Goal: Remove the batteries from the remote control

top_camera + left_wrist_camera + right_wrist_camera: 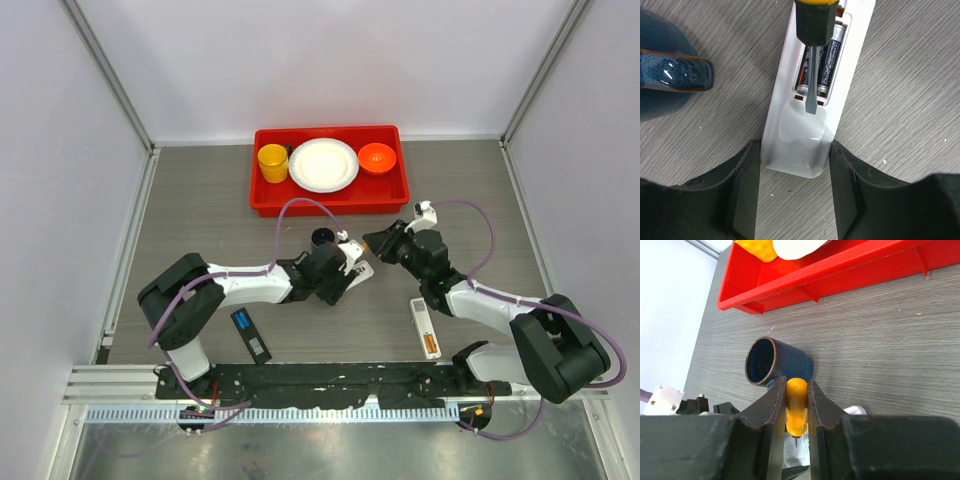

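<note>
Glossy white plastic remote (796,150) — matt wood-grain table (900,100).

White remote (800,150), dark batteries (833,52), orange-handled screwdriver (814,20), red tray (330,206).

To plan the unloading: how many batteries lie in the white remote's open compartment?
2, side by side in the remote: left battery and right battery, either side of the screwdriver shaft, which partly covers them.

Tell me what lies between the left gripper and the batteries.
Left wrist view: only the white remote's closed end, which the left gripper clamps, plus the screwdriver's blade tip at the batteries' near end.
</note>
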`<state>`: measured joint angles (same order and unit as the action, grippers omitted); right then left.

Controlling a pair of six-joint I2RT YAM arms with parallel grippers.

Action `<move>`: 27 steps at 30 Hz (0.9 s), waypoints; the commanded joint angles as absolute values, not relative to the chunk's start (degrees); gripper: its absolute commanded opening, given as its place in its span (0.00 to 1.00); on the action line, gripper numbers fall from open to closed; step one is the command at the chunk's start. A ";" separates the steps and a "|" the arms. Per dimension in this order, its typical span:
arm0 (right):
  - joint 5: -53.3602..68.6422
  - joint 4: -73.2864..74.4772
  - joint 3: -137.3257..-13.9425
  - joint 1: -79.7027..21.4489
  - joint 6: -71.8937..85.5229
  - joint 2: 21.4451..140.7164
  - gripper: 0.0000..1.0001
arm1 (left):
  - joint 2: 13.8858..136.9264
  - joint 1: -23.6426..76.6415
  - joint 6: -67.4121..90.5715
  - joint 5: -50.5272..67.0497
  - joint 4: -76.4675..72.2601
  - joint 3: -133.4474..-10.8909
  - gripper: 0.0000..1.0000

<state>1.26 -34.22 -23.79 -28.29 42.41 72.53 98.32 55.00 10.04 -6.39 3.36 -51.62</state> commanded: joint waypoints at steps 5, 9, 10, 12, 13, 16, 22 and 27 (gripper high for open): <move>-4.12 -31.38 -28.12 -28.56 38.68 70.41 0.01 | 98.88 54.76 9.93 -6.24 5.54 -51.15 0.00; -8.08 -29.10 -29.09 -28.56 36.39 69.79 0.01 | 98.70 54.76 9.93 -6.15 5.45 -51.07 0.00; -8.61 -28.92 -29.44 -28.56 35.60 69.79 0.01 | 98.53 54.76 9.93 -6.24 5.45 -51.06 0.00; -9.93 -28.65 -29.36 -28.56 34.98 69.79 0.01 | 98.53 54.76 9.84 -6.33 5.45 -51.06 0.00; -10.11 -28.65 -29.53 -28.56 34.72 69.79 0.01 | 98.61 54.76 9.84 -6.33 5.45 -51.06 0.00; -11.33 -27.77 -29.62 -28.56 33.58 69.70 0.01 | 98.79 54.76 9.84 -6.15 5.36 -51.06 0.00; -12.66 -27.25 -28.92 -28.56 31.91 70.22 0.01 | 98.88 54.76 9.84 -6.06 5.54 -51.24 0.00; -12.30 -27.51 -29.09 -28.56 31.55 71.45 0.01 | 98.96 54.76 9.84 -6.06 5.54 -51.24 0.00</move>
